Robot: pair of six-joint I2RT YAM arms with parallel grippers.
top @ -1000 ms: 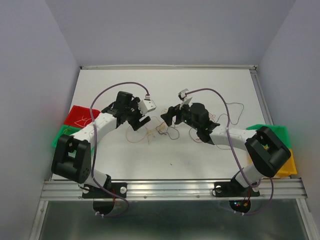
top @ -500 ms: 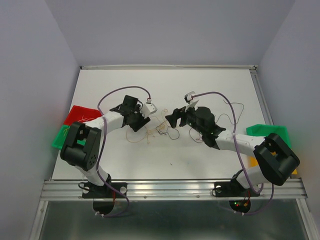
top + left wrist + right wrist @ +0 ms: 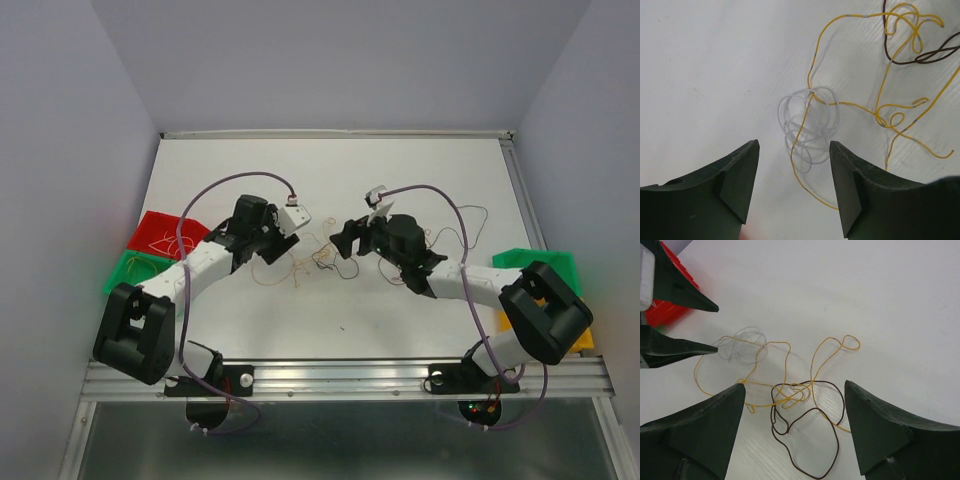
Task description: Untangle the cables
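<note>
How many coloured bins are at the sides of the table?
4. Left side: red bin, left green bin. Right side: right green bin, and yellow bin partly hidden behind the right arm.

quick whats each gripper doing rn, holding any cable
left gripper: open, holding nothing, jaws near the pale wire coil
right gripper: open, holding nothing, jaws near the yellow and brown cables

I'm getting bright, even light from overhead that is washing the white table [image 3: 400, 160] nearly to glare, the wires [image 3: 790, 395] are throwing only faint soft shadows, and the dark fingers [image 3: 735, 185] close to each wrist lens are looking slightly soft.
</note>
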